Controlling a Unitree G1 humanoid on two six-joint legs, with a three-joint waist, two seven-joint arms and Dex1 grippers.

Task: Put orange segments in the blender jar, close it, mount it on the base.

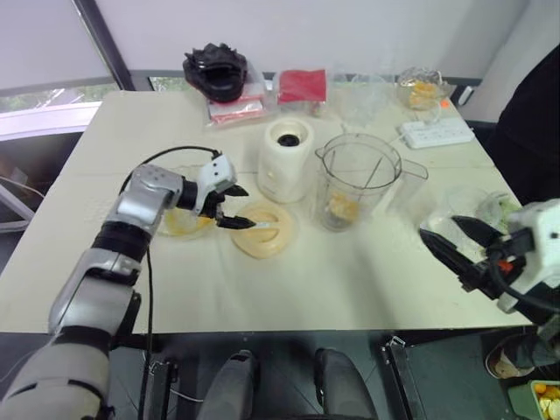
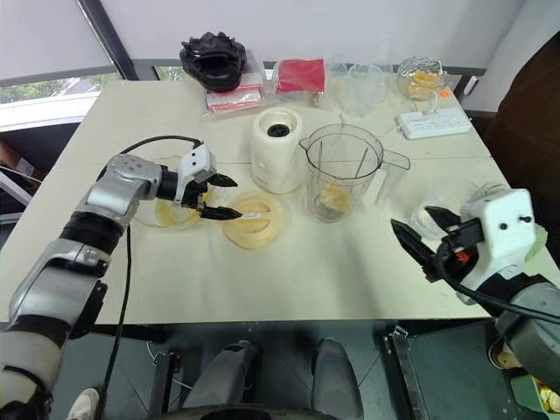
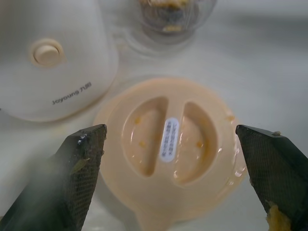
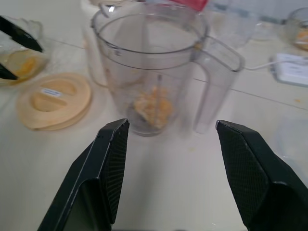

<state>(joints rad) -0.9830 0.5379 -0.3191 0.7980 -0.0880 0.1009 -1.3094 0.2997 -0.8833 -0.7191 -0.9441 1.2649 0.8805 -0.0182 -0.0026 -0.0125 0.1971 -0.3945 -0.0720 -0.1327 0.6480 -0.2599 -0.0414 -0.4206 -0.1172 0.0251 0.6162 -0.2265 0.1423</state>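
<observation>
The clear blender jar (image 1: 357,179) stands uncovered mid-table with orange segments (image 4: 153,107) at its bottom. To its left is the white blender base (image 1: 287,160). In front of the base the cream lid (image 1: 262,229) lies flat on the table. My left gripper (image 1: 233,207) is open and hovers over the lid's left edge, beside a clear bowl (image 1: 179,220) of orange pieces. Its fingers (image 3: 79,166) straddle the lid (image 3: 171,149) without touching it. My right gripper (image 1: 455,245) is open and empty near the table's front right, pointing at the jar (image 4: 149,72).
A white power strip (image 1: 436,133), a clear bowl with orange pieces (image 1: 423,87), clear cups (image 1: 359,96), a red packet (image 1: 303,85) and a black object (image 1: 216,70) line the back. Crumpled clear plastic (image 1: 477,206) lies at the right edge.
</observation>
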